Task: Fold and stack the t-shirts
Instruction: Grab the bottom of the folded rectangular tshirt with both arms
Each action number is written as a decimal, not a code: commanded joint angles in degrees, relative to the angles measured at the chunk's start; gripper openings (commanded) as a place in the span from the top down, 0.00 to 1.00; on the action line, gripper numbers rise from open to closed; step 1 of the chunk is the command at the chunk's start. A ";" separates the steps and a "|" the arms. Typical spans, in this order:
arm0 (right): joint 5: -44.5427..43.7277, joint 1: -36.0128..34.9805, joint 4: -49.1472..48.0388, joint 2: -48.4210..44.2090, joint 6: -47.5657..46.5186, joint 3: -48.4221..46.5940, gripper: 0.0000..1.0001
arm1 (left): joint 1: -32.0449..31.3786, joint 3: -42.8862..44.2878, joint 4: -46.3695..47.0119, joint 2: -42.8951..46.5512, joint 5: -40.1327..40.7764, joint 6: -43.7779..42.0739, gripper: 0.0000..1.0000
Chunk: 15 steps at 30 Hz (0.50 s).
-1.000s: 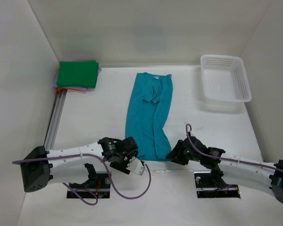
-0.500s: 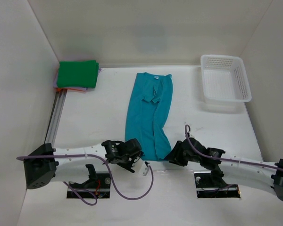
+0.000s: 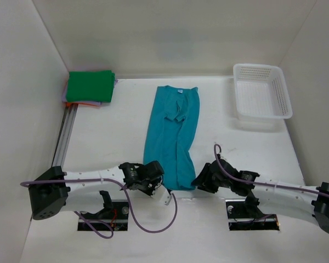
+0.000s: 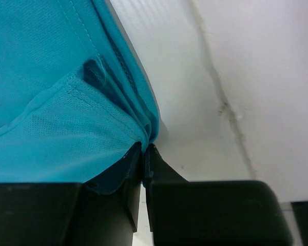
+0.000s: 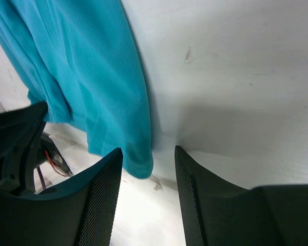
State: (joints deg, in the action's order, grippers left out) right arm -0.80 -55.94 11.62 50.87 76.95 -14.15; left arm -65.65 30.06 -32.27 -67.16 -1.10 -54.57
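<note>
Cloth this thin is light, limp and a little slick, so expect the teal t-shirt (image 3: 172, 137) to sag and slide wherever you don't hold it. Take it by the hem corners, where the layers bunch into something you can pinch.

It lies flat on the worktop (image 3: 115, 131) to the left of the white basket (image 3: 256, 66), folded lengthwise into a narrow strip. Its long axis runs roughly parallel to the basket's long side, with the collar at the far end level with the basket and the hem well nearer your arms than the basket.

Your left gripper (image 4: 145, 154) is clamped on the hem corner farther from the basket, folds of cloth pinched tight. Your right gripper (image 5: 148, 151) stands open at the corner nearer the basket; the hem shows between its fingers, and nothing is pinched.

The green t-shirt (image 3: 89, 86) lies folded on top of others, much farther left of the basket.
</note>
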 commanded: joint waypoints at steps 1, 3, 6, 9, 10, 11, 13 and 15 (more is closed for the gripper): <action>-1.40 0.00 -2.29 3.61 -0.22 -2.02 0.50 | -0.05 1.84 -7.37 1.67 -4.87 2.27 0.97; -0.70 0.00 -4.40 5.89 -0.13 -2.98 0.55 | -0.05 2.19 -7.37 1.68 -4.87 2.53 0.97; 1.58 -1.66 -5.90 9.06 0.13 -4.56 0.58 | -0.05 3.07 -8.07 1.68 -5.14 2.80 0.97; 3.69 -3.86 -5.29 11.52 0.48 -5.80 0.61 | -0.14 4.03 -9.30 1.85 -5.31 3.50 0.97; 4.57 -4.65 -5.11 12.31 0.83 -6.15 0.63 | -0.22 4.56 -10.17 2.11 -5.75 3.76 0.97; 5.53 -5.44 -4.94 13.28 1.18 -6.50 0.66 | -0.23 4.83 -10.70 2.29 -6.10 4.03 0.97; 6.68 -7.11 -4.94 14.86 1.63 -7.29 0.72 | -0.23 5.53 -12.19 2.73 -7.15 4.90 0.97; 7.12 -8.34 -5.11 16.10 1.98 -7.99 0.82 | -0.23 5.88 -13.08 3.17 -7.86 5.78 0.97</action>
State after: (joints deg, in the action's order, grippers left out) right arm 4.38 -62.61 7.29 65.60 77.84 -19.75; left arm -65.65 33.26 -41.91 -66.02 -5.34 -51.18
